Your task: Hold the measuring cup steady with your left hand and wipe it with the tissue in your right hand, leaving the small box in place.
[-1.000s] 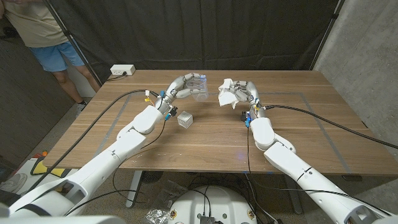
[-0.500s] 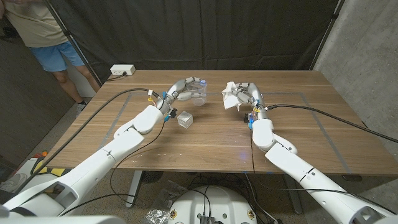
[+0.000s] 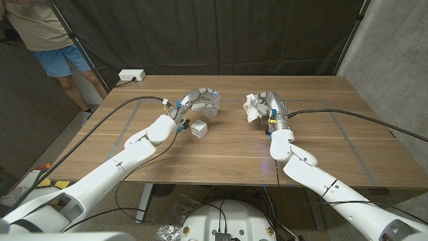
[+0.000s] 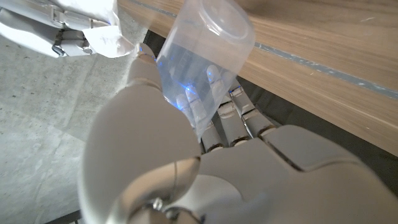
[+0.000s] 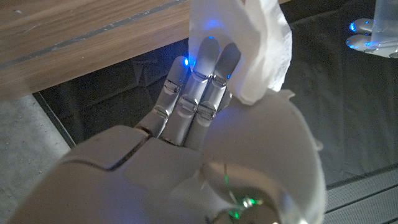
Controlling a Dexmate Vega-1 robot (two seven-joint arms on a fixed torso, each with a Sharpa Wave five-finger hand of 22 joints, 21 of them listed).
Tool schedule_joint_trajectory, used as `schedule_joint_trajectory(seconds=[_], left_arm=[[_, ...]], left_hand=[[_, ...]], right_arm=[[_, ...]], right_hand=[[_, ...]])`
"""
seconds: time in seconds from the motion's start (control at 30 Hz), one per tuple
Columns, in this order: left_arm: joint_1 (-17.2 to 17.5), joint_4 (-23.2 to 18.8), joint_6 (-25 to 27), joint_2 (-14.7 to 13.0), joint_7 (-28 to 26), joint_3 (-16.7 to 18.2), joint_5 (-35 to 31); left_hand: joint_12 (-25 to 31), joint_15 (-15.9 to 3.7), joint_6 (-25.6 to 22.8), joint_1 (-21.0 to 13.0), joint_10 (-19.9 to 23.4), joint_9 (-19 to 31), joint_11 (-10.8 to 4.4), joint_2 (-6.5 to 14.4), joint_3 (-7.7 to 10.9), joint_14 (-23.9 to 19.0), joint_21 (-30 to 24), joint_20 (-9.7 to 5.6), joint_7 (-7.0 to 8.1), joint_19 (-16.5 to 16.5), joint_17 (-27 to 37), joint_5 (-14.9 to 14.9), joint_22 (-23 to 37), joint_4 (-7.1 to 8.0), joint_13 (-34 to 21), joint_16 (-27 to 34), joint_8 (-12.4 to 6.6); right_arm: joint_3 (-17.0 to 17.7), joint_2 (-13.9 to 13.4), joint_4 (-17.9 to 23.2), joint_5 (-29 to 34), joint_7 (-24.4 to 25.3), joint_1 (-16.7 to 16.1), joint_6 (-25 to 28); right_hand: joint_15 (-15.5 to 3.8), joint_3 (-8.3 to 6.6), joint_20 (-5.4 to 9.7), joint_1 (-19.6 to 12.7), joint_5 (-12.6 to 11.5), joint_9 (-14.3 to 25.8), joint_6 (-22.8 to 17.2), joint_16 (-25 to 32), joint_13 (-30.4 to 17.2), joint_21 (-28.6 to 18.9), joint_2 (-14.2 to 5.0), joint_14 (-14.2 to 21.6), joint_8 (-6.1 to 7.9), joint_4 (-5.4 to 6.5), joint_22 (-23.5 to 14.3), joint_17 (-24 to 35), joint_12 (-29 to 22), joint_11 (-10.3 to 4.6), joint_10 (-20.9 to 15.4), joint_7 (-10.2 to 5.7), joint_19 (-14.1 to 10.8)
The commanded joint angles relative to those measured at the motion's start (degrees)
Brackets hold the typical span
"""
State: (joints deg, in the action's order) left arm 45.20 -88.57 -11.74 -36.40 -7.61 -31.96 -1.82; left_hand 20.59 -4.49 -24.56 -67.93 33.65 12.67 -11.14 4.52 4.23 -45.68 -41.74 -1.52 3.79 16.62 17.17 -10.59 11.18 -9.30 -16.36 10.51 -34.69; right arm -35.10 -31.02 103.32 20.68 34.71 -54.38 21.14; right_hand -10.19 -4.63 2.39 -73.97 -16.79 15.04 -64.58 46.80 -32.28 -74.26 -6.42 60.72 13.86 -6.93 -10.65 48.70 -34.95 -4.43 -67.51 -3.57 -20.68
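One measuring cup [image 3: 211, 104] gripped by left hand [image 3: 194, 100] fingers; one tissue [image 3: 253, 107] clutched in right hand [image 3: 266, 104]; one small box [image 3: 198, 128].

Wooden table [image 3: 221, 150], black curtain [image 3: 221, 33] behind it. Concrete wall [image 3: 394, 60] at one side (grey, bare). White power strip [image 3: 132, 75] on the table's far corner.

A lab: black curtains [image 3: 200, 33] (floor cables [image 3: 180, 207] too) behind wooden table [image 3: 227, 144].

Both arms reach out over the table, left hand [image 3: 194, 99] curled around the measuring cup [image 3: 211, 106], right hand [image 3: 266, 104] gripping the tissue [image 3: 253, 108], the two held apart
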Motion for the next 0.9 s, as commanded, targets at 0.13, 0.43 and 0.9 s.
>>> schedule_joint_trajectory(seconds=[0.13,0.43,0.9], left_arm=[[-1.5,-1.7,10.4,-0.8,-2.0,-2.8,-5.4],[-2.8,-4.4,18.2,-1.4,-0.2,-4.3,-6.4],[-5.6,-7.3,27.2,-2.6,4.4,-7.0,-6.8]], left_hand=[[-0.7,-7.23,1.6,1.0,-1.5,0.1,0.45,2.0,3.98,0.9,-0.2,0.35,-0.07,-1.1,0.4,0.0,0.0,3.97,0.0,0.0,0.67],[-1.3,-7.24,3.9,2.2,-3.4,0.3,0.64,1.7,3.78,3.2,0.1,0.20,-0.21,-2.4,0.5,-0.1,-0.1,4.36,-0.1,0.1,1.38],[-4.0,-4.47,10.1,8.4,-10.5,0.3,3.06,-0.2,1.35,13.3,2.1,1.89,-0.41,-8.6,0.8,-0.9,-0.2,6.86,0.7,-0.4,3.83]], right_arm=[[-6.5,-2.4,1.3,5.8,-8.8,4.7,16.5],[-10.4,-4.1,1.6,5.9,-17.0,8.3,23.4],[-13.1,-5.0,1.2,5.4,-19.5,10.9,25.6]], right_hand=[[-3.16,0.21,5.34,0.0,-0.6,0.5,0.1,-0.8,-0.1,-0.3,-0.80,-0.4,0.08,0.02,-0.2,0.0,0.4,-0.11,0.5,-0.43,1.6],[-3.21,0.34,5.35,0.2,-0.4,0.4,0.5,-2.2,0.3,0.0,-1.01,-0.8,-0.22,0.20,0.0,-1.4,1.3,-0.53,1.1,-1.10,2.3],[-3.36,-0.79,3.91,0.1,0.6,0.0,4.9,-9.0,4.9,0.8,-2.79,-3.0,-2.03,0.57,0.3,-8.2,6.5,-0.05,5.0,-1.72,5.8]])
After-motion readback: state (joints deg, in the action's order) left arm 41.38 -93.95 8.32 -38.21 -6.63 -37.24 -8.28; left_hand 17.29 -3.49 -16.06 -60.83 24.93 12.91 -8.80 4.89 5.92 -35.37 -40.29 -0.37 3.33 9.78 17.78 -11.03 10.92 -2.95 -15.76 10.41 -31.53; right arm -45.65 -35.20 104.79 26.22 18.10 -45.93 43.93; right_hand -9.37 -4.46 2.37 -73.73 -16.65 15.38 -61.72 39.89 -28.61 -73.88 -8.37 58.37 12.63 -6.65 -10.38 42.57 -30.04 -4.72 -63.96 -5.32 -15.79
